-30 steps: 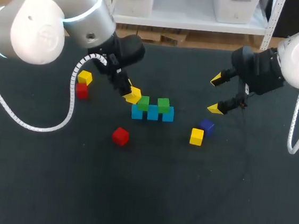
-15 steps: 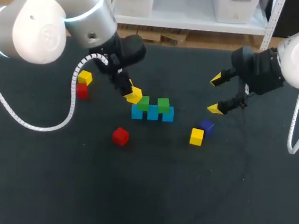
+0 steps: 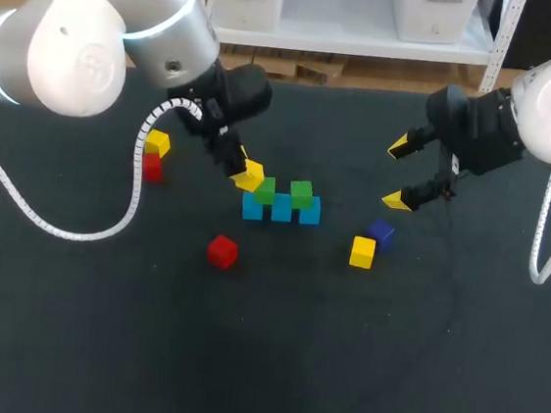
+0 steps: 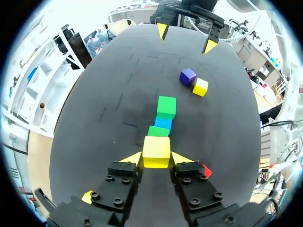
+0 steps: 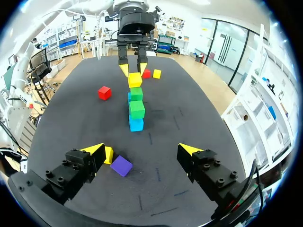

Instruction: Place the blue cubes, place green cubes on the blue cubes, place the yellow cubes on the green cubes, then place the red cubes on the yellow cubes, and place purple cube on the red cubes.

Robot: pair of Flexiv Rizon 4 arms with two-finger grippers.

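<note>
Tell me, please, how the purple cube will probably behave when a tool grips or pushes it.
The purple cube looks rigid, with flat faces, so the right tool should probably hold it firmly. It rests flat on the table, so it would likely slide, not roll. A push may also shift the yellow cube close beside it.

From my station, the main thing I can report as setting is the table (image 3: 259,363). In the head view its flat black matte top fills the frame from the lower edge up to a straight far edge running across the upper part. The light on it is soft and even, with only faint shadows. In both wrist views the same top (image 4: 94,123) reads as dark grey and carries short dark scuff marks (image 5: 152,138) around its middle.
</note>
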